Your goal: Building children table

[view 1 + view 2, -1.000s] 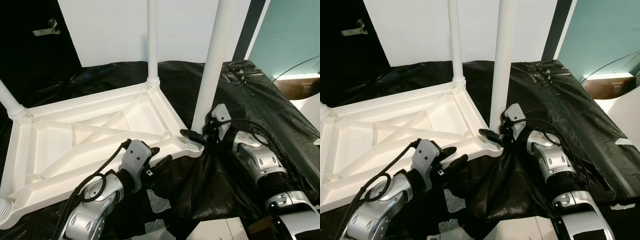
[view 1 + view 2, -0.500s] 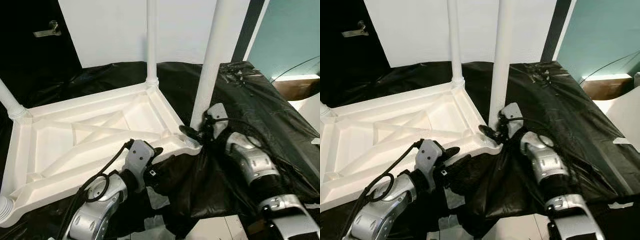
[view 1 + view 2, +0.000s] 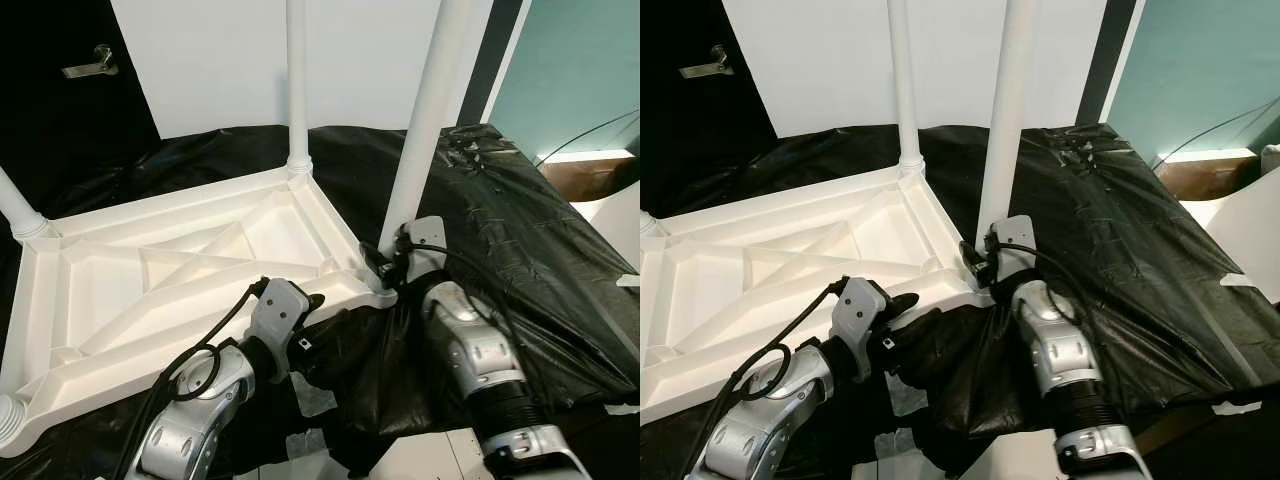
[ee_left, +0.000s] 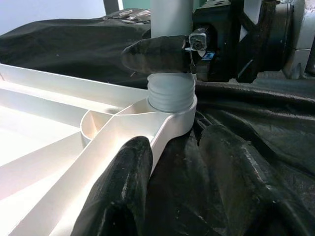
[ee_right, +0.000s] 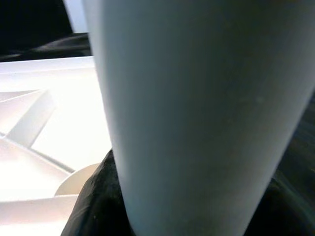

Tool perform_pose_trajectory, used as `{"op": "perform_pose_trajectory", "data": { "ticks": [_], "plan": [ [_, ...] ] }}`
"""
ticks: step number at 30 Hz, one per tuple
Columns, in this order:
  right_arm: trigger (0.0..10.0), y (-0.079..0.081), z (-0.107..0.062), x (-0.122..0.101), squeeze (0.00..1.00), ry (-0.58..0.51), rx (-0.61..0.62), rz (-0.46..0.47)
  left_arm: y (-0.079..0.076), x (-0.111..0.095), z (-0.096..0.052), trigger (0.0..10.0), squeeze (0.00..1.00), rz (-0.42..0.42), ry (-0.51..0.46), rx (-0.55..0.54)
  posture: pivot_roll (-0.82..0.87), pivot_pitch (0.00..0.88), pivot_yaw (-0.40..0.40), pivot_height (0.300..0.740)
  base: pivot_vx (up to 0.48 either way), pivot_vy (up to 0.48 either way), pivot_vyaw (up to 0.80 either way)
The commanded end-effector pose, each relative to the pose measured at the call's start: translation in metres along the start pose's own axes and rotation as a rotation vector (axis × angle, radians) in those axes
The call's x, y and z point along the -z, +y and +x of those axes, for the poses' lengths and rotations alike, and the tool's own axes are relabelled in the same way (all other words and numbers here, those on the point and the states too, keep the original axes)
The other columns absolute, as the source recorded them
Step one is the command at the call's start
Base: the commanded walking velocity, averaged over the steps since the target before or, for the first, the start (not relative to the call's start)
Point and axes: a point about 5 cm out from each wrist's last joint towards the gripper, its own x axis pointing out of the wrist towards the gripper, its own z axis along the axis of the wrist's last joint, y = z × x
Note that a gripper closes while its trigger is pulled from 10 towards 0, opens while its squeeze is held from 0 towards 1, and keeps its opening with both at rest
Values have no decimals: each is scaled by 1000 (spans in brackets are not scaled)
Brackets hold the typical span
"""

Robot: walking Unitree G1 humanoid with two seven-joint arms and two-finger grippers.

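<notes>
Our right gripper (image 3: 385,262) clamps the white leg (image 3: 425,120) at the upturned tabletop's (image 3: 150,270) near-right corner; left gripper (image 3: 318,308) spread open just beside the rim.

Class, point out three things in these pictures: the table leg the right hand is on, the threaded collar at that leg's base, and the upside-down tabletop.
table leg (image 3: 425,120): left eye view, middle of the shaft.
threaded collar (image 4: 171,94): left wrist view, ribbed front face.
tabletop (image 3: 170,205): left eye view, far rim.
right hand (image 3: 383,262): left eye view, at the leg's base.
</notes>
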Motion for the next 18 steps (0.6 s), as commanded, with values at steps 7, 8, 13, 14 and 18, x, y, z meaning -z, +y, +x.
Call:
{"op": "perform_pose_trajectory", "data": {
  "ticks": [7, 8, 13, 14, 18],
  "plan": [
    [10000, 7, -9, 20, 0, 88, 108, 132, 1, 0, 0, 10000, 0, -12, -3, -35, 109, 0, -26, 740, 0, 0, 0],
    [10000, 8, -10, 19, 0, 83, 106, 126, 2, 0, -1, 10000, 0, -12, -3, -37, 109, 0, -26, 740, 0, 0, 0],
    [10000, 8, -10, 14, 0, 59, 113, 109, 3, 0, -2, 10000, 0, -14, -4, -45, 114, 0, -30, 740, 0, 0, 0],
    [10000, 7, -10, 13, 102, 48, 109, 109, 3, 0, -1, 10000, 0, -14, -4, -46, 113, 0, -31, 740, 0, 0, 0],
    [10000, 8, -10, 10, 1000, 35, 99, 115, 3, -1, -1, 10000, 0, -21, -12, -49, 111, 0, -33, 740, 0, 0, 0]
  ]
}}
